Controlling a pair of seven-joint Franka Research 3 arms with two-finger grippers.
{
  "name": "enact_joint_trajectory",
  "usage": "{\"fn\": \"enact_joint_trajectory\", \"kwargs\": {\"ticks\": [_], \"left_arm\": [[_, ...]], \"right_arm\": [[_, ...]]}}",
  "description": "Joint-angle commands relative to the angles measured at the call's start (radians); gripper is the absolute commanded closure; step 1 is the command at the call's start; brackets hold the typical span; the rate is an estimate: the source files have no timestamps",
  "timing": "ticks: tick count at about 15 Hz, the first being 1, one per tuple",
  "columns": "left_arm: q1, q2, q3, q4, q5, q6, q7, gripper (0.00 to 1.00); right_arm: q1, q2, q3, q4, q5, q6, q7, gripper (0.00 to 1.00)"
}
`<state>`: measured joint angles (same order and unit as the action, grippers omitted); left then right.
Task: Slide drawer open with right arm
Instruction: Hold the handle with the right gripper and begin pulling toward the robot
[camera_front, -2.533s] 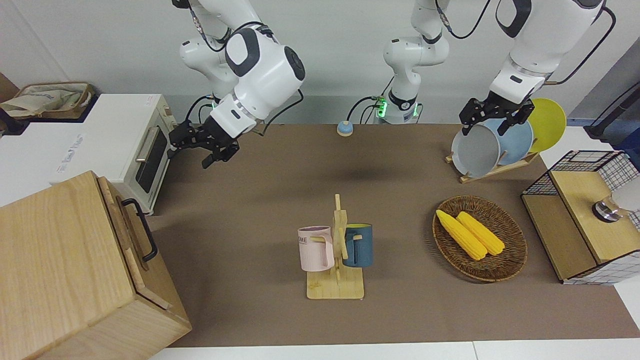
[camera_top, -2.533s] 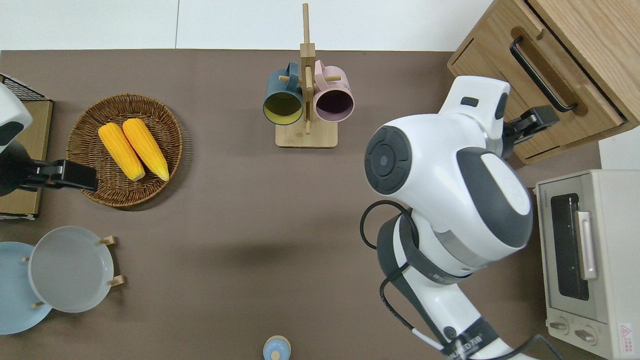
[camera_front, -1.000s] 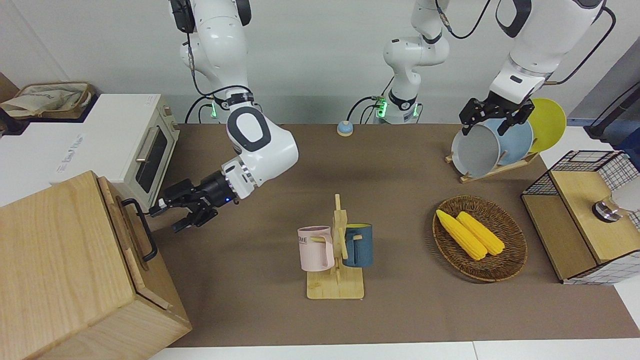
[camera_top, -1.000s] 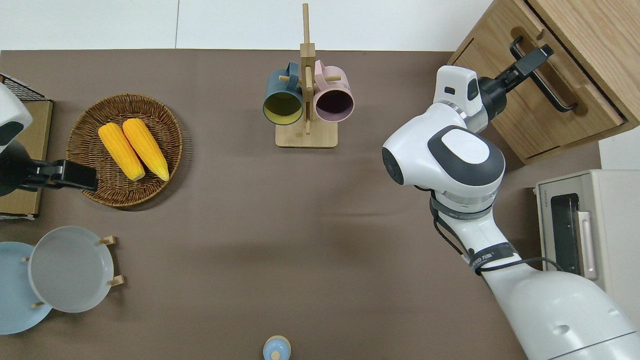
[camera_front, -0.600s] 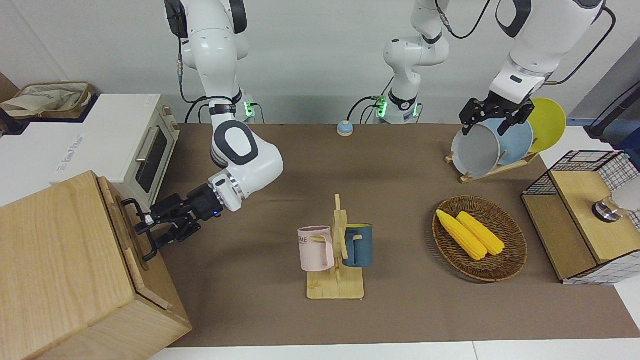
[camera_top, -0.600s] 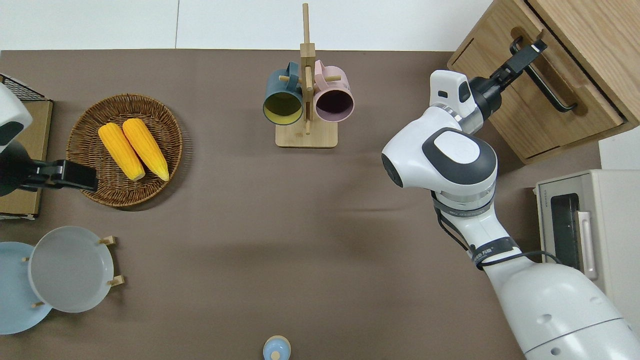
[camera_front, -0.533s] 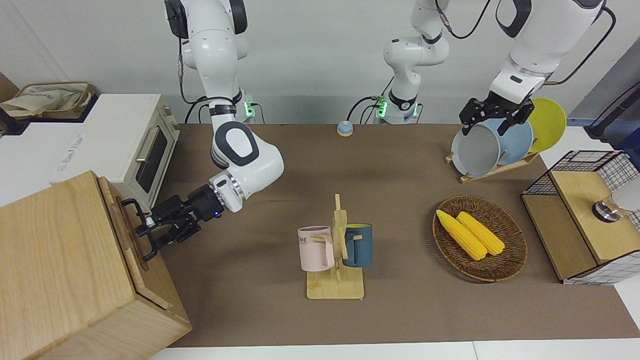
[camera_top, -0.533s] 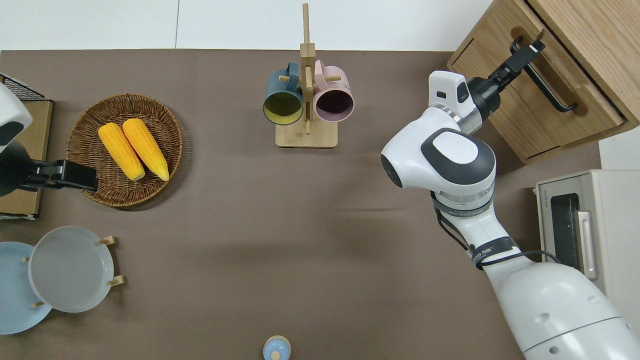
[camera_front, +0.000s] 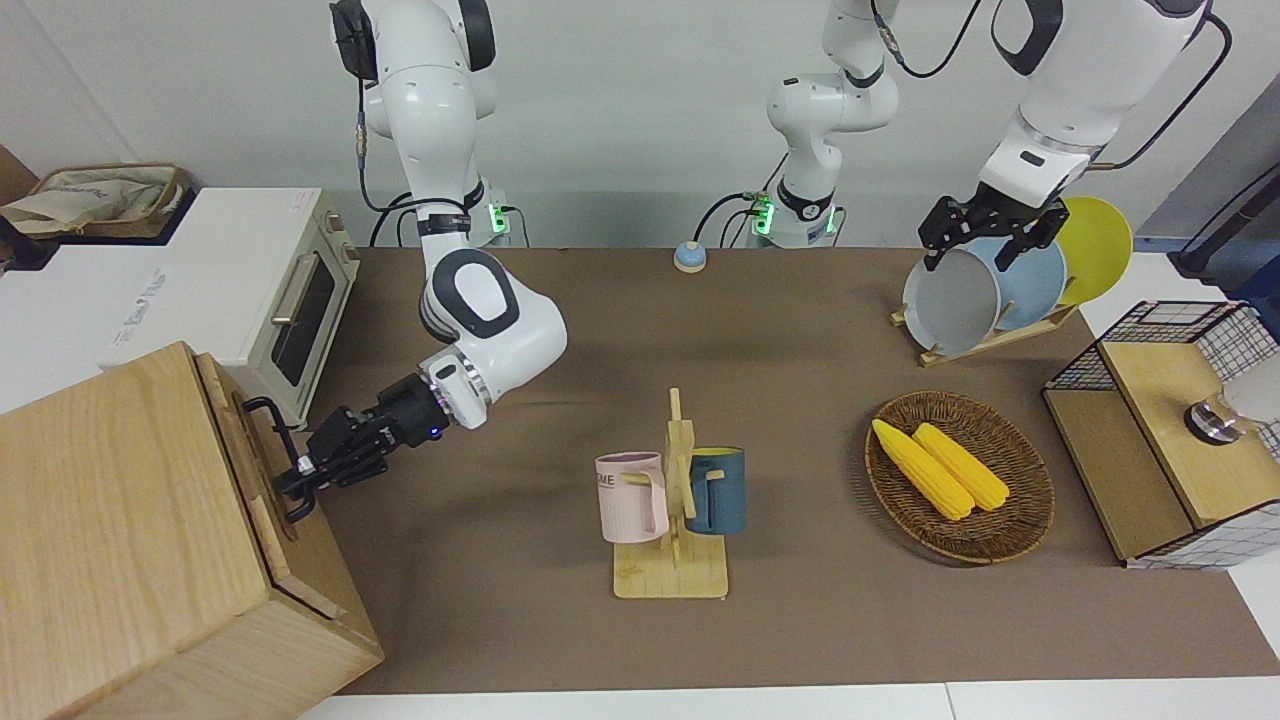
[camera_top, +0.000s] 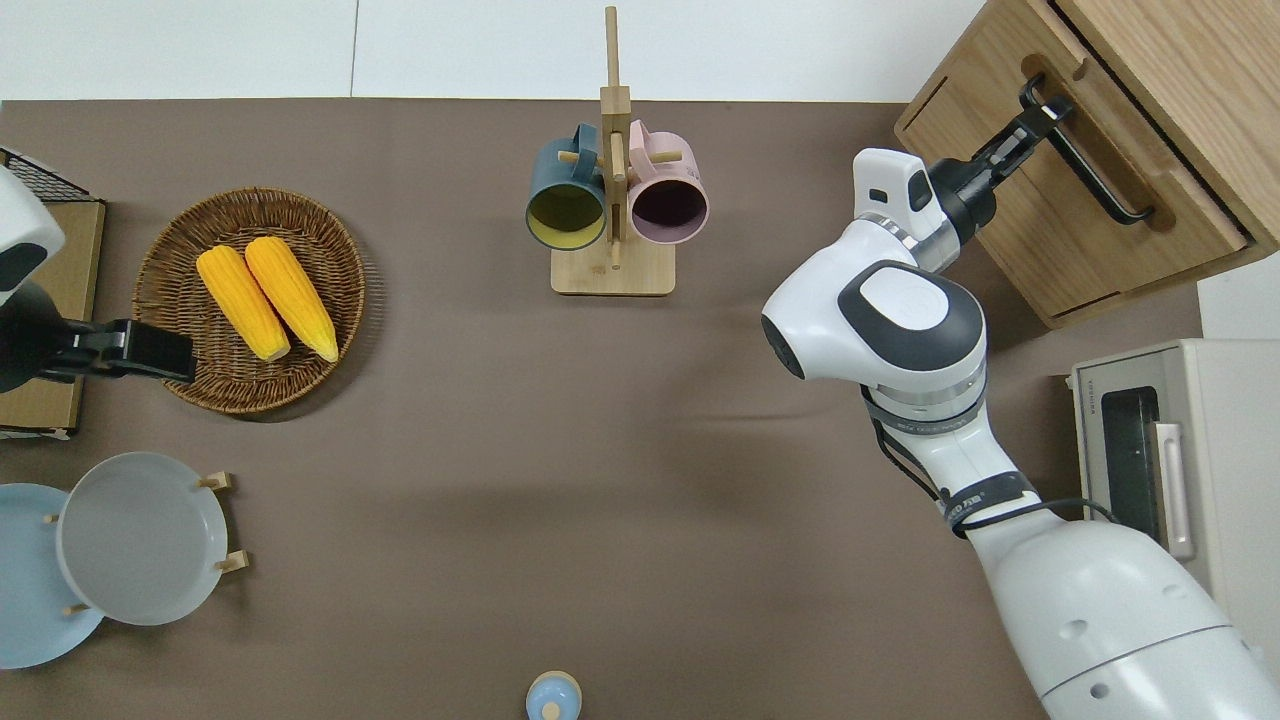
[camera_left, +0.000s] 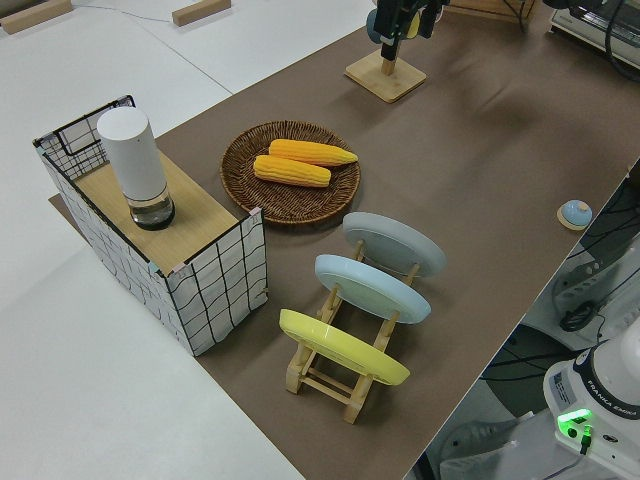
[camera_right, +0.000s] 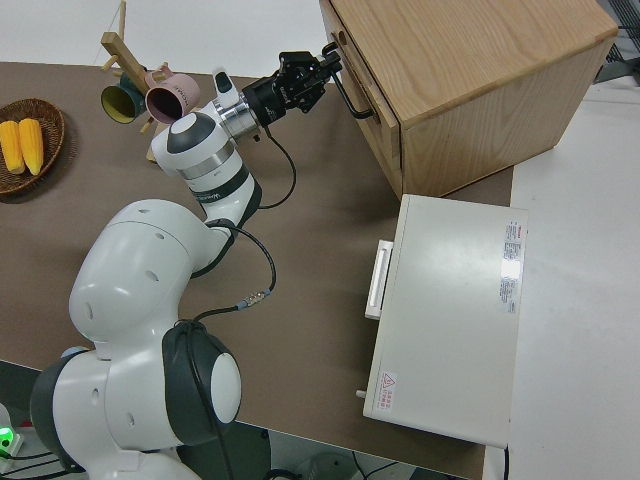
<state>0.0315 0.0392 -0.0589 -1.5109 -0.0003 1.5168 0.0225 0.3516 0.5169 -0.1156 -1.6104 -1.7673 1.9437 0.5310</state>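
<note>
The light-wood cabinet (camera_front: 150, 540) stands at the right arm's end of the table (camera_front: 560, 620), farther from the robots than the white toaster oven (camera_front: 240, 290). Its drawer (camera_top: 1085, 190) sits at the top of the cabinet front, flush and unopened. The right arm (camera_front: 480, 330) reaches to the drawer front; the right gripper (camera_front: 297, 476) is clamped on the black bar handle (camera_top: 1095, 170), at the end farther from the robots. The left arm is parked.
</note>
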Motion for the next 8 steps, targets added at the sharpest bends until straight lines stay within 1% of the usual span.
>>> {"fn": "enact_joint_trajectory", "kwargs": {"ticks": [1, 4, 6, 8], "left_arm": [[0.005, 0.011, -0.007, 0.024, 0.017, -0.02, 0.01, 0.01], [0.005, 0.011, -0.007, 0.026, 0.017, -0.02, 0.01, 0.01], [0.005, 0.011, -0.007, 0.024, 0.017, -0.02, 0.01, 0.01], [0.005, 0.011, -0.007, 0.026, 0.017, -0.02, 0.01, 0.01]], "right_arm": [[0.003, -0.009, -0.003, -0.02, -0.034, -0.008, -0.016, 1.0], [0.021, -0.017, -0.001, -0.028, -0.023, -0.019, -0.016, 1.0], [0.052, -0.017, 0.0, -0.029, -0.011, -0.077, -0.016, 1.0], [0.088, -0.017, 0.002, -0.034, 0.049, -0.127, -0.016, 1.0]]}}
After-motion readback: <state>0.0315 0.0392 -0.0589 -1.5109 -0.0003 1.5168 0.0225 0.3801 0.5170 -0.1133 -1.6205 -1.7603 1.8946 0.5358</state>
